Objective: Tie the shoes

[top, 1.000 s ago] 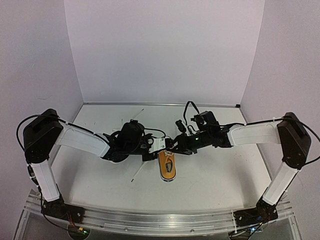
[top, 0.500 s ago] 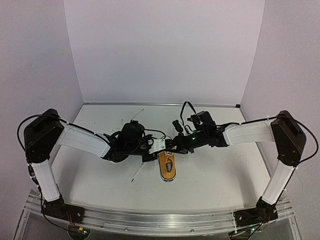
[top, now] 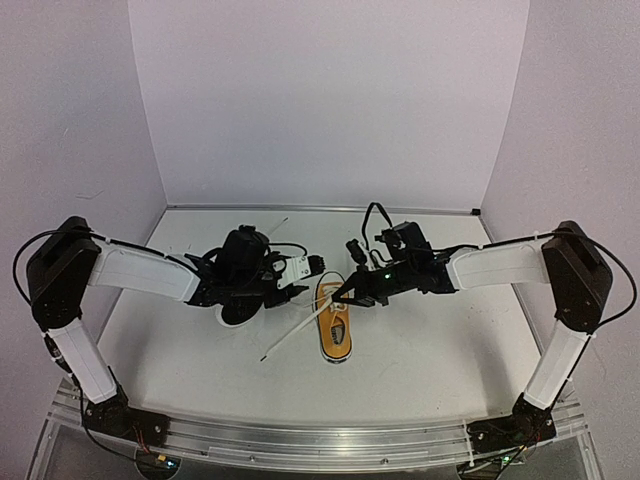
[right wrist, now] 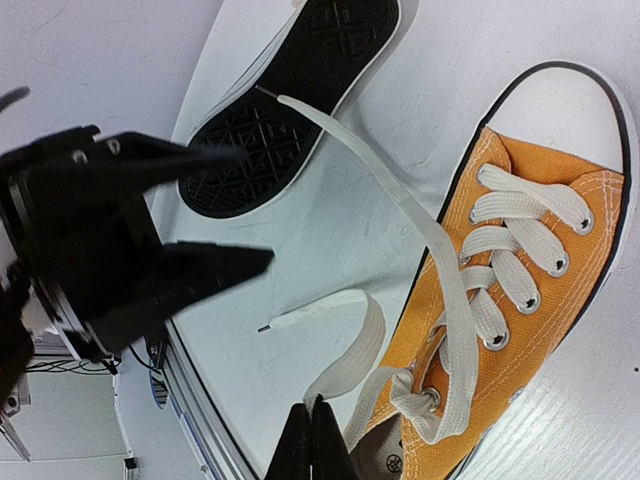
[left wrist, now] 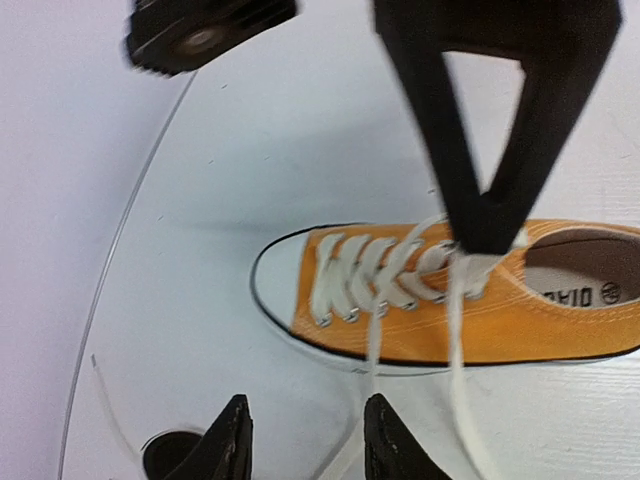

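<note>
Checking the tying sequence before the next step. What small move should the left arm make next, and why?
Probably reach the open left gripper to the free lace lying loose toward the black-soled shoe and pinch it: the right gripper is shut on the orange shoe's other lace.

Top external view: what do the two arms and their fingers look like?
The left arm and right arm share white link covers between bulky black joint housings. Black cables loop beside each shoulder and above the right wrist. Fingers are black, tapering to points.
</note>
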Controlling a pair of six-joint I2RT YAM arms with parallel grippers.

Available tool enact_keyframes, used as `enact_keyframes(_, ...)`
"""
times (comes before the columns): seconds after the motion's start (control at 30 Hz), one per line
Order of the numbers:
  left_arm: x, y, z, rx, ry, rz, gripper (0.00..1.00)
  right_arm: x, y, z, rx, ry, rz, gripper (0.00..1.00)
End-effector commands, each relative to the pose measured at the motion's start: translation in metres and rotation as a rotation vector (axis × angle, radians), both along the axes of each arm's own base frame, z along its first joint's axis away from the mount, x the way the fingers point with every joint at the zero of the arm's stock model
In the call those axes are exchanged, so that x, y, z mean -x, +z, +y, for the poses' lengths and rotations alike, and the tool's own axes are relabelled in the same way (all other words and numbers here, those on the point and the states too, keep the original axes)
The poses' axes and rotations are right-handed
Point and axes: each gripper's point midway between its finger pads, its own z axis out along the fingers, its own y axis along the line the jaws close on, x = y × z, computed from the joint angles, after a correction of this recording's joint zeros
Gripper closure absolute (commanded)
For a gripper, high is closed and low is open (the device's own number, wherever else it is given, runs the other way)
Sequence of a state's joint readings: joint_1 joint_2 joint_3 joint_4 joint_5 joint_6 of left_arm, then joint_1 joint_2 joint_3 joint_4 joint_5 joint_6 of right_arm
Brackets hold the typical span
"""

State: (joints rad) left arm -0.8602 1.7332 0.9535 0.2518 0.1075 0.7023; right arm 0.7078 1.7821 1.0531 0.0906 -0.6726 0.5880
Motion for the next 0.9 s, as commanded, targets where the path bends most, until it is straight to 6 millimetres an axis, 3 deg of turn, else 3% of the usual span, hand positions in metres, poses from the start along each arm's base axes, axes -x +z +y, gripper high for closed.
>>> enact_keyframes(0.0, -0.033, 0.013, 0.035, -0.054, 0.205, 0.007, 0.62, -0.004, 0.02, 0.004, -0.029, -0.005, -0.061, 1.0)
enact_keyframes(0.2, -0.028, -0.036, 0.053, -0.315, 0.166, 0.181, 0.59, -0.004, 0.018, 0.004, -0.027, -0.003, -0.054, 1.0)
enact_keyframes(0.43, -0.043, -0.029, 0.057, -0.289, 0.039, 0.429, 0.56, -0.005, 0.016, 0.003, -0.022, -0.01, -0.051, 1.0)
enact_keyframes(0.7, -0.049, -0.04, 0.049, -0.373, -0.091, 0.496, 0.6, -0.005, 0.017, 0.004, -0.026, -0.01, -0.048, 1.0)
enact_keyframes(0.87, -0.042, -0.052, 0.044, -0.442, -0.132, 0.499, 0.61, -0.005, 0.015, 0.005, -0.023, -0.01, -0.042, 1.0)
